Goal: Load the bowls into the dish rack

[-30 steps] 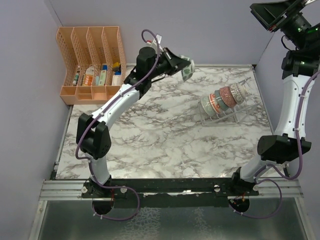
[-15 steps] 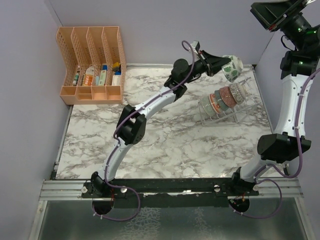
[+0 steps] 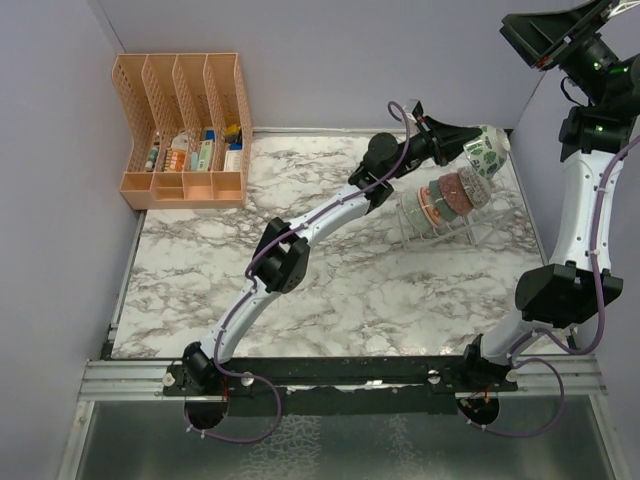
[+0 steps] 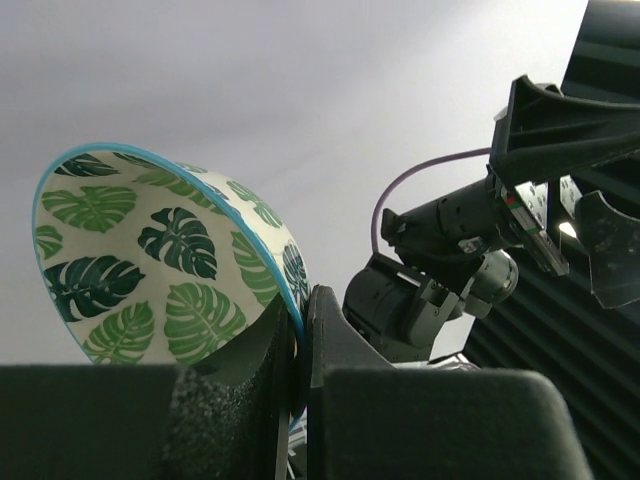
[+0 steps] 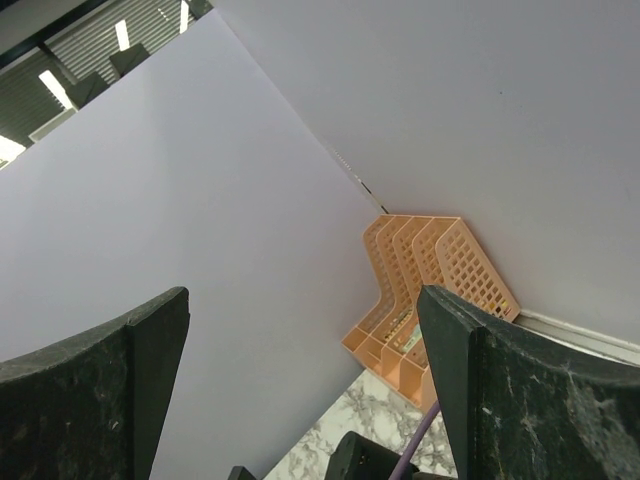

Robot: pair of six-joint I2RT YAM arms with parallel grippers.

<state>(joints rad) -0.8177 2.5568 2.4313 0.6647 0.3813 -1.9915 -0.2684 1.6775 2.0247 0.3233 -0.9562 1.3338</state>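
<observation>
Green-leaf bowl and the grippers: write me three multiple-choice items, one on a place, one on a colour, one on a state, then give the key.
1. Where is the green-leaf bowl?
A. Held up by the left gripper beside the far end of the dish rack.
B. Slotted in the rack.
C. In the right gripper.

2. What colour is that bowl's rim?
A. Red.
B. Black.
C. Blue.

3. How is the right gripper?
A. Shut on a bowl.
B. Open and empty.
C. Shut on the rack.

Key: 1 A, it is pinched by the rim in the air; 2 C, a blue edge rings the leaf pattern; 3 B, its jaws stand apart with nothing held between them.
</observation>
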